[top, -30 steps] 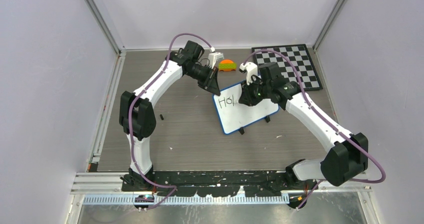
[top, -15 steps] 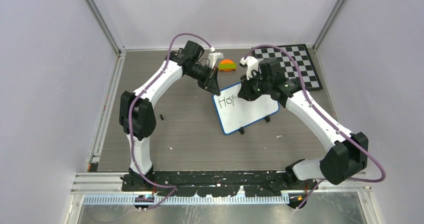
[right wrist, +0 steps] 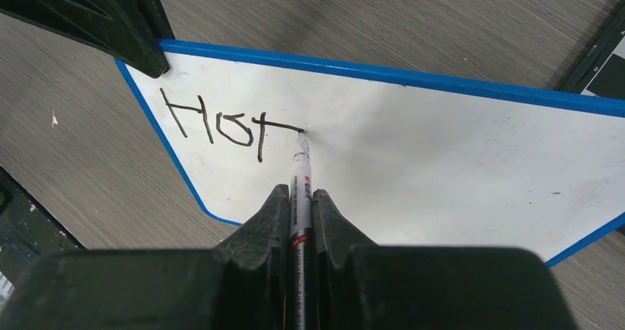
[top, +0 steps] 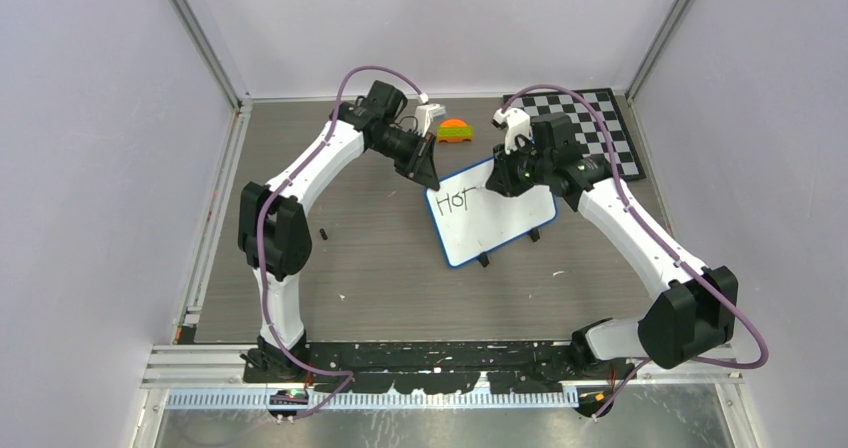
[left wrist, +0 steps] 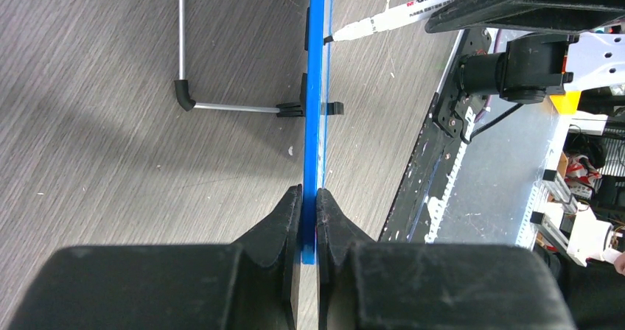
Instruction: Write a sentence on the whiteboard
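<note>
Ink on the small white rectangular whiteboard with the blue rounded rim and little black feet reads "Hot", tucked up in its 10 o'clock corner. The board stands propped up on the grey wood-grain table, a bit toward 3 o'clock from the middle and turned at an angle.

The left gripper has that same 10 o'clock corner. Through the left wrist camera, its two black fingers are pinched tight on the blue rim, one on each face. The board runs edge-on straight up to 12 o'clock from there. A thin silver wire leg with a black tip sticks out on the 9 o'clock side.

The right gripper comes in over the board's 3 o'clock edge, clamped on a slim white marker with black print and a red band. The marker pokes out toward 12 o'clock in the right wrist view, and its tip touches the board right at the 3 o'clock end of the t's crossbar.

Other stuff on the table: a black-and-white checkered board in the 1 o'clock corner and an orange dome with a green base near the far edge at 12 o'clock. There's also a tiny black bit over at 9 o'clock, can't tell what it is.
</note>
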Robot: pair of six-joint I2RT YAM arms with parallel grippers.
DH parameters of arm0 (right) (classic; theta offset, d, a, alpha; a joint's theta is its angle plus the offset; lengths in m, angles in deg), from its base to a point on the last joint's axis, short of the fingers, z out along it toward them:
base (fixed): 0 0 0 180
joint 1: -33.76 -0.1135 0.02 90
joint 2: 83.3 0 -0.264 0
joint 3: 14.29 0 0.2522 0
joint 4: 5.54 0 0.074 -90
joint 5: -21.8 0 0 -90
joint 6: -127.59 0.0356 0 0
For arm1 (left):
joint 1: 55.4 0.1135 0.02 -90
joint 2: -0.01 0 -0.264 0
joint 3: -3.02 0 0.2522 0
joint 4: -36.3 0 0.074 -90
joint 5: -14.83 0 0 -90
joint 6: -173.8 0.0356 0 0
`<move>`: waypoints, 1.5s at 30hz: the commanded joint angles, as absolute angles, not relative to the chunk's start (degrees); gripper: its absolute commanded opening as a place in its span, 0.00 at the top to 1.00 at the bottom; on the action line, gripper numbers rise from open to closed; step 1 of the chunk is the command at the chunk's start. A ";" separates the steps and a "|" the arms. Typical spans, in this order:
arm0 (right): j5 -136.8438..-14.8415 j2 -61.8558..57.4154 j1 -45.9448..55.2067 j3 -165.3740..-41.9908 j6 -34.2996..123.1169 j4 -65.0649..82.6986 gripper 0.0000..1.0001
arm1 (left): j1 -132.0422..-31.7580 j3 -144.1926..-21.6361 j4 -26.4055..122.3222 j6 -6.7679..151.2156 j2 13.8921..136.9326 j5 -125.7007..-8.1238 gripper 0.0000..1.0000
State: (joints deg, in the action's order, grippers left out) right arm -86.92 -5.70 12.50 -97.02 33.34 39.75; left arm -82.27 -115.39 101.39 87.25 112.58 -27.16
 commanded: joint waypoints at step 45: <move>-87.76 -6.05 13.38 -96.87 31.62 39.45 1.00 | -82.23 -117.26 101.74 87.14 111.71 -25.78 1.00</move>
State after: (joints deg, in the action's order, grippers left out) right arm -89.00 -5.92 13.20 -95.66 33.08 41.45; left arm -82.27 -115.41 101.50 87.25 112.58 -26.66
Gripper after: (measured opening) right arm 0.173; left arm 0.096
